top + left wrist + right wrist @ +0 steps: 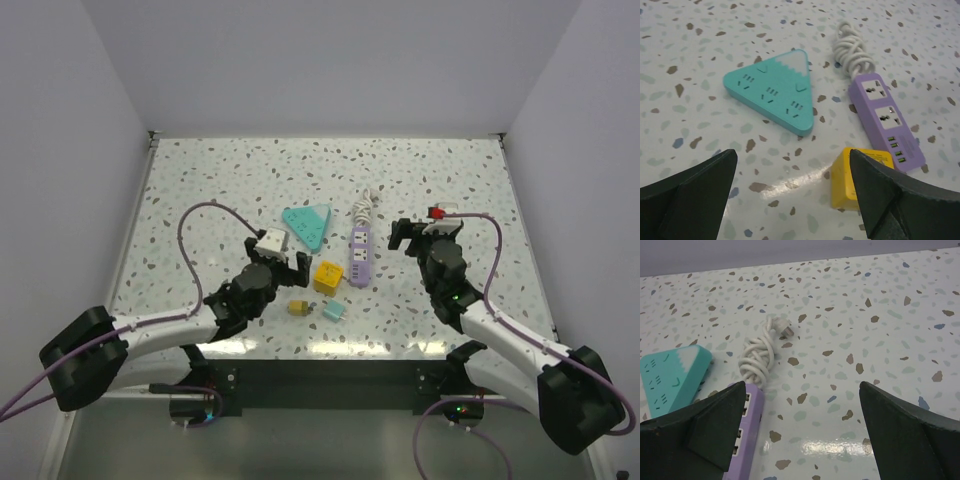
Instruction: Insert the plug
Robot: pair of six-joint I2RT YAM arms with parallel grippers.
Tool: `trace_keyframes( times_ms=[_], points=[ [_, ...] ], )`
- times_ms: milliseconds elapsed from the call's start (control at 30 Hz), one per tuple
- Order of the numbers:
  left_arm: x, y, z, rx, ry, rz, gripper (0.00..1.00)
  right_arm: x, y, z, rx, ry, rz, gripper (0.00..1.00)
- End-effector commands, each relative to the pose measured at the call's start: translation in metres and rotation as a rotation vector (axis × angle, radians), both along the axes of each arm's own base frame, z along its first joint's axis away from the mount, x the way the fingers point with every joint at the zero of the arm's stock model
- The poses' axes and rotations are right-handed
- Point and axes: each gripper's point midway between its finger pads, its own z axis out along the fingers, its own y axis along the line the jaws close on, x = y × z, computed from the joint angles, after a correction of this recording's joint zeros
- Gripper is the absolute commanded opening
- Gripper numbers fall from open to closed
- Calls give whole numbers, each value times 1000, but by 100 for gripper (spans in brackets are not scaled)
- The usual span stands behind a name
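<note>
On table, one purple strip, one teal strip, two small plugs, left hand, right hand spread

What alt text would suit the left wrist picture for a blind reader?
A teal triangular power strip lies on a speckled table, beside a purple power strip with a coiled white cord. A yellow cube sits by the open left gripper.

The top view looks down on the table; both low wrist views face forward, sharing the purple strip.
</note>
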Motion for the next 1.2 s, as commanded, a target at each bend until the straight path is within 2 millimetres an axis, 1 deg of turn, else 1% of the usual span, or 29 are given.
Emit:
trace_keyframes(
  times_ms=[0, 67, 100, 133, 200, 300, 467, 567, 600, 667, 700, 733, 800, 867, 900, 967, 1000, 1067, 1100, 1133, 1167],
  points=[
    [-17, -45, 13, -76, -32, -118, 100, 0, -1, 13, 38, -29, -14, 99],
    [-19, -56, 11, -73, -22, -128, 100, 0, 0, 12, 40, -25, -7, 99],
    [-23, -63, 0, -51, 0, -146, 100, -1, 1, 12, 41, -25, -4, 99],
    [-23, -69, 0, -58, 4, -156, 100, -1, 1, 12, 42, -24, -4, 99],
    [-29, -81, -10, -48, 24, -187, 100, -2, -1, 10, 43, -22, -9, 99],
    [-33, -91, -18, -40, 44, -218, 100, -2, -1, 11, 47, -24, -11, 99],
    [-41, -107, -21, -56, 56, -300, 100, -1, 0, 10, 46, -22, -10, 99],
    [-39, -114, -27, -48, 66, -310, 100, 1, 1, 7, 36, -7, -8, 99],
    [-38, -114, -35, -26, 81, -308, 100, 1, 1, 6, 35, -4, -7, 99],
    [-36, -118, -38, -16, 88, -306, 100, 1, 2, 6, 33, -1, -2, 99],
    [-36, -119, -47, 4, 103, -305, 100, 1, 3, 6, 35, -2, -1, 99],
    [-34, -121, -46, 6, 103, -302, 100, 1, 3, 6, 34, 1, 2, 99],
    [-31, -121, -54, 31, 116, -289, 100, 1, 4, 6, 36, -2, 7, 99],
    [-28, -124, -54, 38, 116, -283, 100, 1, 5, 7, 35, -1, 12, 99],
    [-27, -124, -57, 51, 119, -279, 98, 1, 4, 6, 35, -1, 10, 99],
    [-22, -124, -56, 65, 117, -258, 91, 1, 5, 7, 36, -3, 13, 99],
    [-23, -123, -62, 89, 130, -254, 79, 1, 5, 6, 35, 0, 15, 99],
    [-18, -124, -61, 107, 130, -234, 66, 2, 6, 6, 31, 0, 18, 99],
    [-17, -122, -68, 134, 143, -230, 50, 1, 6, 6, 30, -1, 20, 99],
    [-14, -123, -66, 138, 140, -217, 43, 2, 7, 6, 25, 0, 22, 99],
    [-14, -121, -72, 159, 151, -210, 36, 2, 7, 6, 25, 0, 22, 99]
  ],
)
